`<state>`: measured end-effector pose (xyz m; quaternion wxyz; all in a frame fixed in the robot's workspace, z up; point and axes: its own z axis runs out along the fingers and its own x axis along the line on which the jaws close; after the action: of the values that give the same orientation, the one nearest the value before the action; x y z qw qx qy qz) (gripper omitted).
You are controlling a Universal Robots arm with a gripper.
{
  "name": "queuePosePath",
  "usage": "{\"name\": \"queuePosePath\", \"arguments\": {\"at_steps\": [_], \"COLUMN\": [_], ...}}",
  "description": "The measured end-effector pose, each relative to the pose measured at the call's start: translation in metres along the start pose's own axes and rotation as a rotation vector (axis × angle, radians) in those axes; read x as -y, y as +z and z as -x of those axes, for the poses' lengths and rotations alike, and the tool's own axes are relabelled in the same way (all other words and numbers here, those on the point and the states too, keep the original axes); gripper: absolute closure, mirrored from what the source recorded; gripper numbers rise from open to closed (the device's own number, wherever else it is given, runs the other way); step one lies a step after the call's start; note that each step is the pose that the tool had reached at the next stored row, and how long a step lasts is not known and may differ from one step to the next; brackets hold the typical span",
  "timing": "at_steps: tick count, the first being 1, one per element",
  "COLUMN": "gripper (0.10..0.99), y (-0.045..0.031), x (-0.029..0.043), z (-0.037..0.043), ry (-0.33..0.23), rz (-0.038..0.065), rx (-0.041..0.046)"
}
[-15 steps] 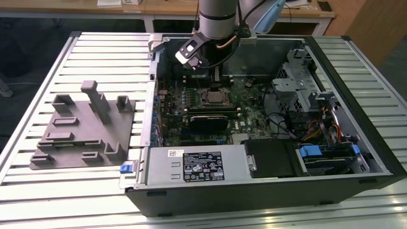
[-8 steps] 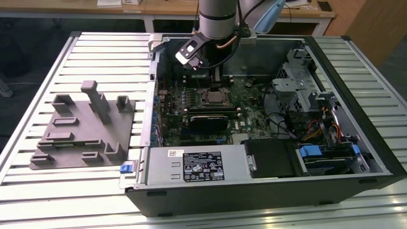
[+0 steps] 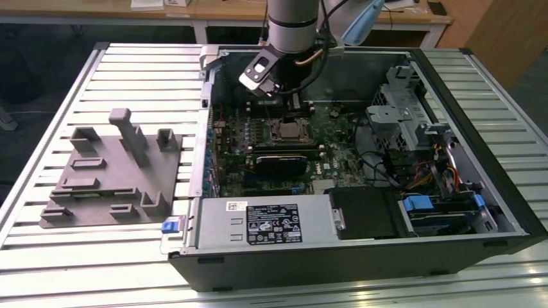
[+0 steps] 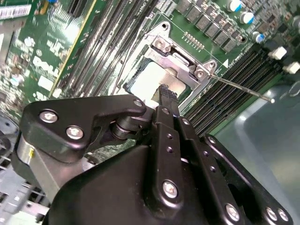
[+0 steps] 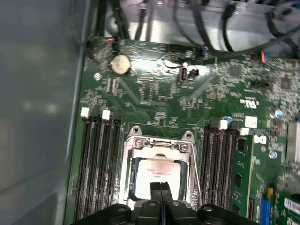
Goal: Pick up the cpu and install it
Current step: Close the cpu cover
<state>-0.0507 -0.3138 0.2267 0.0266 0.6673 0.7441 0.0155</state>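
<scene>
Claw [image 5: 161,188] nearest the lens, fingers [image 5: 155,192] pinched together and holding nothing, tips right over the chip [image 5: 157,171]; contact can't be told. Chip lies flat and square in the socket [image 5: 129,157] mid-motherboard [image 5: 154,93], straight under the claw. The exterior view adds the grey fixture [image 3: 111,173] near the table [image 3: 128,64] edge on the exterior view's left, with the open case [image 3: 479,212] beside it.

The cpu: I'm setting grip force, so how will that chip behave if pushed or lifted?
The flat silvery square cpu looks rigid and thin, so probably light and unlikely to flex. Its smooth metal top may be slippery. Lying inside the metal-framed socket, it likely won't slide sideways when pushed.
</scene>
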Motion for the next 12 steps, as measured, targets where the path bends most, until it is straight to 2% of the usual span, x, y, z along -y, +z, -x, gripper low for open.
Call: {"name": "queuePosePath", "arguments": {"at_steps": [12], "gripper": [0.98], "y": [0.0007], "x": [0.0], "z": [0.0], "ry": [-0.217], "rz": [0.004], "rx": [-0.0116]}}
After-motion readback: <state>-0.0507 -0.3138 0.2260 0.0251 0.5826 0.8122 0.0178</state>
